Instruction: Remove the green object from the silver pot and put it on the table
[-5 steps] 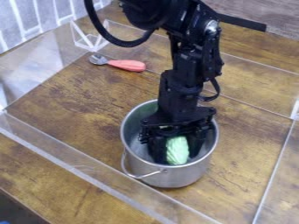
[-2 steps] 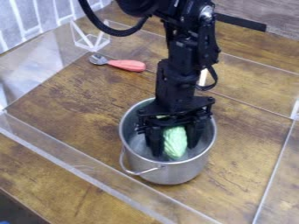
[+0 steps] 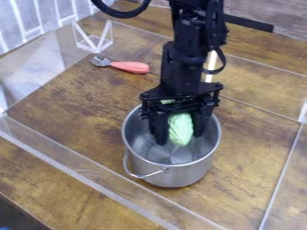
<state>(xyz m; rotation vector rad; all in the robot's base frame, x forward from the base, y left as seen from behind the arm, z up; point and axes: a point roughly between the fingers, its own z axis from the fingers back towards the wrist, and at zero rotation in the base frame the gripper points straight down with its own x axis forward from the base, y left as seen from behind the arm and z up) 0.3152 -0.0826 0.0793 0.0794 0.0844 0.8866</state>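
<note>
The green object (image 3: 181, 128) hangs between the gripper's (image 3: 180, 127) two black fingers, which are closed partway onto its sides, so the claw has hold of it and of nothing else. It sits above the floor of the pot (image 3: 171, 146), roughly level with the rim and inside the rim's outline, not yet over bare table (image 3: 72, 108).

By its look it is a small toy vegetable, probably hollow plastic or rubber, so likely light and of little strain to the grip. The bumpy, ridged skin should give the pads some purchase, though the tapered ends would slip out easily; the thick middle, where the fingers now clamp it, seems the right place to hold. If it is soft it may squash a little; breakage looks unlikely.

It is pale green, oblong, with lengthwise ridges, and stands nearly upright in the grip, its lower end pointing into the pot. It is clearly narrower than the pot's mouth.

The pot is shiny steel with straight walls, its thin wire handle lying at the near side. A red-handled tool (image 3: 125, 66) rests on the planks well apart, behind it.
</note>
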